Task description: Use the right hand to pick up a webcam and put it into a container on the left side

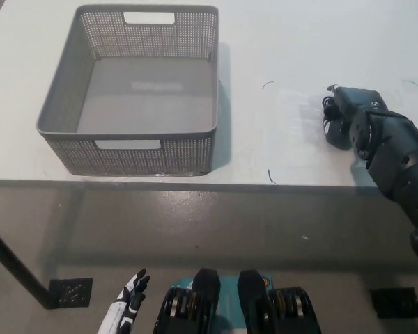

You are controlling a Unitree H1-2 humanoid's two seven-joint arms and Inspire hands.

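Webcam [332,120]: small dark object on the white table [279,42], right side, largely hidden under the right hand [348,115]. Black fingers curl over and around it; whether the grasp is closed and firm, cannot tell. It appears to sit on the tabletop, not lifted. Grey mesh container [129,149] stands well apart to the left, nothing inside. Left hand [129,299] hangs low below the table edge, fingers apart, idle. Judgement: early stage — grasp under way; lift, carry and drop-in all remain.

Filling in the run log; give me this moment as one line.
phase: grasp | right hand: on table, grip unclear | webcam: hidden | basket: empty | left hand: idle, low
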